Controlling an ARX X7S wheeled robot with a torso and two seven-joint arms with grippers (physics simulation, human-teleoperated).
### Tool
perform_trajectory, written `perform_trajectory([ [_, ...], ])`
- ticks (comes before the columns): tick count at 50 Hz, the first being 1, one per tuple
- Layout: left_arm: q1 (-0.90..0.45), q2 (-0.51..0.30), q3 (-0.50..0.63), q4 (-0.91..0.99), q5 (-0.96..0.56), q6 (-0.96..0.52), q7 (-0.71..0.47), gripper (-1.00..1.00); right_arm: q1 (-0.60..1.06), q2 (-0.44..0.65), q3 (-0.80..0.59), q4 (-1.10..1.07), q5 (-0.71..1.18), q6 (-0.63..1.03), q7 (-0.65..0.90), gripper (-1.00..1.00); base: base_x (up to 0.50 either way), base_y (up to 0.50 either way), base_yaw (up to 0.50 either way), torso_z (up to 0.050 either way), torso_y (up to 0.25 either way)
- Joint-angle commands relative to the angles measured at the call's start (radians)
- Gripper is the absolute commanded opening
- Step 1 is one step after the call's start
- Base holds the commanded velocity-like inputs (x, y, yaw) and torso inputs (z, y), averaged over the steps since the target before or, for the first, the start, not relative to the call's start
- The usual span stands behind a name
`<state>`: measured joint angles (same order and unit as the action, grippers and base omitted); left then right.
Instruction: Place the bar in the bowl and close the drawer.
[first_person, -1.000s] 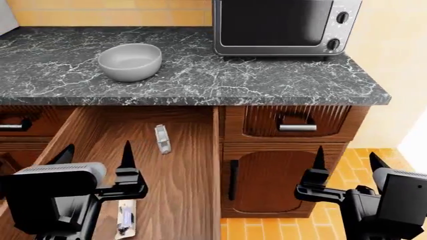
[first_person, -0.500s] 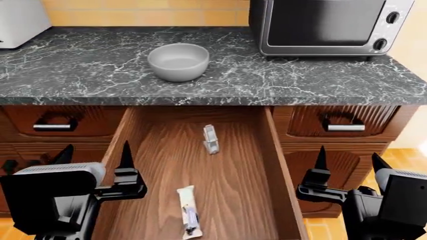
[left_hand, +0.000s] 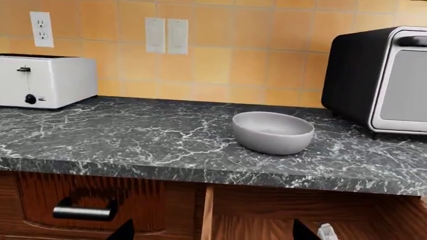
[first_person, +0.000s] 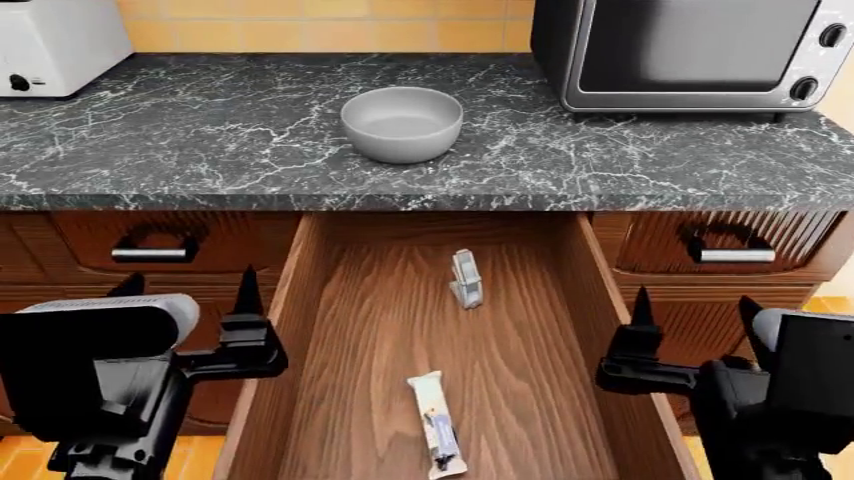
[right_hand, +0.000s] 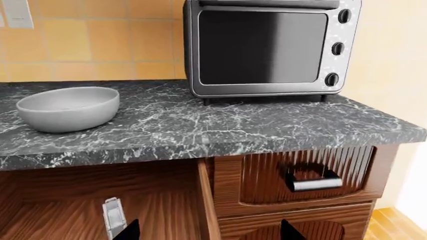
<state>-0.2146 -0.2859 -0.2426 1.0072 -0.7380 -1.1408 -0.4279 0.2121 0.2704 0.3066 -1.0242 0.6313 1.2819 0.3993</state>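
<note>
Your bar (first_person: 438, 436) is a slim silvery-white crinkly packet lying flat in the pulled-out drawer (first_person: 360, 340); the grey bowl (first_person: 402, 123) sits on the marble tabletop (first_person: 200, 120). Both grippers' fingers (first_person: 248, 292) are spread, empty.

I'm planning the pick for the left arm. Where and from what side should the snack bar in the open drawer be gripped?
Probably from straight above: the bar lies flat on the drawer floor, long axis running front to back. Close the gripper across its narrow width near the middle. Both drawer walls stand well clear of it.
</note>
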Motion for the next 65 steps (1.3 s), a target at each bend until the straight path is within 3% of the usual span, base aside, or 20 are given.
perform_trajectory([
  [1, -0.294, -0.004, -0.240, -0.014, -0.426, -0.369, -0.158, 1.00, 0.268, 0.194, 0.154, 0.120, 0.752, 0.284, 0.437, 1.00, 0.00, 0.00, 0.00, 0.000, 0.000],
  [6, -0.439, -0.066, -0.223, -0.193, -0.712, -0.420, -0.379, 1.00, 0.422, 0.361, 0.021, 0.302, 1.131, 0.211, 0.792, 1.00, 0.00, 0.00, 0.00, 0.000, 0.000],
  [9, -0.510, -0.110, -0.170, -0.311, -0.840, -0.404, -0.489, 1.00, 0.493, 0.440, -0.069, 0.379, 1.275, 0.148, 0.874, 1.00, 0.00, 0.00, 0.00, 0.000, 0.000],
  [14, -0.590, -0.154, -0.108, -0.407, -0.877, -0.383, -0.543, 1.00, 0.613, 0.518, -0.198, 0.477, 1.380, 0.108, 0.929, 1.00, 0.00, 0.00, 0.00, 0.000, 0.000],
  [33, -0.619, -0.212, -0.031, -0.436, -0.929, -0.328, -0.595, 1.00, 0.669, 0.550, -0.256, 0.513, 1.377, 0.112, 0.885, 1.00, 0.41, -0.07, 0.00, 0.000, 0.000],
  [51, -0.611, -0.241, -0.005, -0.434, -0.933, -0.290, -0.593, 1.00, 0.663, 0.563, -0.285, 0.520, 1.385, 0.088, 0.865, 1.00, 0.08, 0.00, 0.00, 0.000, 0.000],
  [57, -0.617, -0.254, 0.006, -0.438, -0.952, -0.279, -0.608, 1.00, 0.757, 0.572, -0.414, 0.597, 1.506, 0.086, 0.853, 1.00, 0.00, 0.00, 0.00, 0.000, 0.000],
  [65, -0.629, -0.272, 0.023, -0.455, -0.978, -0.267, -0.622, 1.00, 0.968, 0.518, -0.711, 0.767, 1.692, 0.108, 0.860, 1.00, 0.00, 0.00, 0.00, 0.000, 0.000],
])
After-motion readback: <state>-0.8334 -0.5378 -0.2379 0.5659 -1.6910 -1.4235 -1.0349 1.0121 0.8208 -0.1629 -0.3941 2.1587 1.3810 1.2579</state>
